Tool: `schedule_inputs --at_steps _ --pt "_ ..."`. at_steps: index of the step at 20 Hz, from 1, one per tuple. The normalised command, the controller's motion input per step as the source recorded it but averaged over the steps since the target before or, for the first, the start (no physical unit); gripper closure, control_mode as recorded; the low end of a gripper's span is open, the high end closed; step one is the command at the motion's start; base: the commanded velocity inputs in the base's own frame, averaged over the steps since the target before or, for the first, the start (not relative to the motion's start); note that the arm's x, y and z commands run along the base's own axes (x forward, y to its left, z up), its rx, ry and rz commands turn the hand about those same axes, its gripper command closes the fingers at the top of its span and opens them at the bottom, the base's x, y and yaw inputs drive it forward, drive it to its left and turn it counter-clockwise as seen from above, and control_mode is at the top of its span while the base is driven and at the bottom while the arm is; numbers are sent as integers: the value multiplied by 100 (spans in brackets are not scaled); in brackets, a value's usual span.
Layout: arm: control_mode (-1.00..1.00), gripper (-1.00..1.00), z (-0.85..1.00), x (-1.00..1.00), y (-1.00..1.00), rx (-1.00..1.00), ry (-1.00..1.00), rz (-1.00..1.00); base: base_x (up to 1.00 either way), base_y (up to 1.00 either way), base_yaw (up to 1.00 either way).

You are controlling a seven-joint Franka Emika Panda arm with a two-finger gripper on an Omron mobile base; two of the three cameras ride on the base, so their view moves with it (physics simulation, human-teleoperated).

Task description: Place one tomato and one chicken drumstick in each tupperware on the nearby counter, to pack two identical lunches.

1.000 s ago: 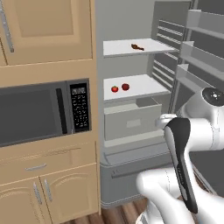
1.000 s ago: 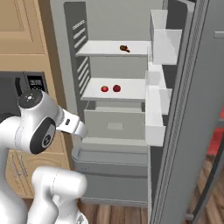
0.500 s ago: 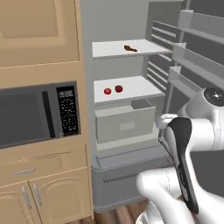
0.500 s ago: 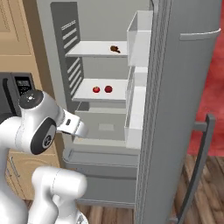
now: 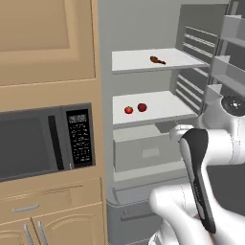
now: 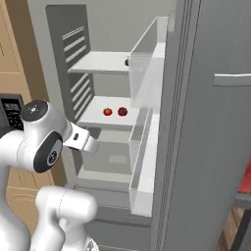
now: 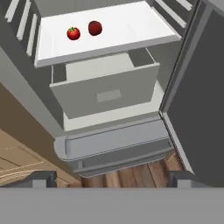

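Fridge (image 5: 143, 57) interior ahead, door swung wide: my pincer (image 7: 111, 177) hangs spread and empty, well short of the shelves, aimed down at the pulled-out drawer (image 7: 105, 89). A tomato and a dark-red apple sit side by side on the middle shelf (image 7: 131, 30); a drumstick (image 5: 157, 60) lies one shelf up, both awaiting pickup.

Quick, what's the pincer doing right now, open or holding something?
Pincer: open, holding nothing, aimed at the fridge drawer below the tomato and apple.
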Motion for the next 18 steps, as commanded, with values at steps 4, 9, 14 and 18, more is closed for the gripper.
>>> schedule_inputs --at_steps 4,9,14,18 --pt "100 -100 0 0 0 0 0 0 36 -38 15" --pt "100 -100 0 0 0 0 0 0 38 -27 15" --pt "-100 -100 -6 20 0 0 0 5 24 -9 9" --pt "-100 -100 -17 49 -4 0 -1 11 0 0 0"
